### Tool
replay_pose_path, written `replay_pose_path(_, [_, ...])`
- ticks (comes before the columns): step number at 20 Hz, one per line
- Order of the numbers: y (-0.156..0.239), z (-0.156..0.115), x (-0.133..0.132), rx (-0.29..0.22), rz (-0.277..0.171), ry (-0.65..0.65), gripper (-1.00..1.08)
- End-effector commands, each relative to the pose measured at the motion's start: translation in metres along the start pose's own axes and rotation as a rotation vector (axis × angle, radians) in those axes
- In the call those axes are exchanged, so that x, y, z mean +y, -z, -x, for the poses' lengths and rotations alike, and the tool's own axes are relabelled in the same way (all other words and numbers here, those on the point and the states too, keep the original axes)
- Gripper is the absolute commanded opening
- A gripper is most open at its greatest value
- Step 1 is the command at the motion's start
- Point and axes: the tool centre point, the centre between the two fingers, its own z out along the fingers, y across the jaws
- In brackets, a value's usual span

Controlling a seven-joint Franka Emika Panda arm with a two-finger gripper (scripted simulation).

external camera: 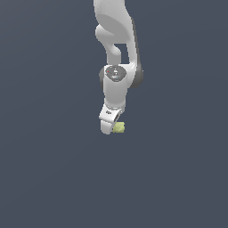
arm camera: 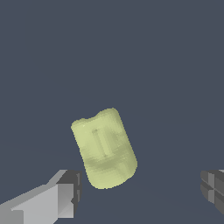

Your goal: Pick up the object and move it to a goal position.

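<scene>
In the exterior view the white arm (external camera: 116, 53) came down from the top of the frame over a plain dark grey-blue surface (external camera: 49, 169) whose edges and corners lay outside both views, so nothing could be placed against them. At the arm's lower end the claw (external camera: 108, 126) hung low, and the object (external camera: 119, 128), a tiny pale yellow-green lump, sat just beside the claw's tip on the exterior view's right. Whether tip and lump touched could not be told from that view (the two outlines met, but the render was too coarse to judge).

The wrist view gave a closer look. One light grey finger (arm camera: 48, 201) with a darker pad stood to one side, the object (arm camera: 104, 148) lay in the middle, and the other finger (arm camera: 213, 190) showed only as a dark grey pad at the frame's edge. The jaws were spread wide, released, grasping nothing. The object was a stubby, rounded, tilted piece with a notched upper end and a faint ridge down its face. It lay nearer the first finger, with a narrow strip of surface showing between them, and well apart from the other finger. It appeared to rest on the surface.
</scene>
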Motion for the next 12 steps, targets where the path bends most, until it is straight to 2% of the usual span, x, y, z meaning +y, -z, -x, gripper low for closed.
replay_pose_path(1, [-0.005,-0.001,-0.006,0.0,-0.004,0.078,1.0])
replay_pose_path(12, [-0.02,-0.004,-0.025,0.003,-0.016,0.31,1.0])
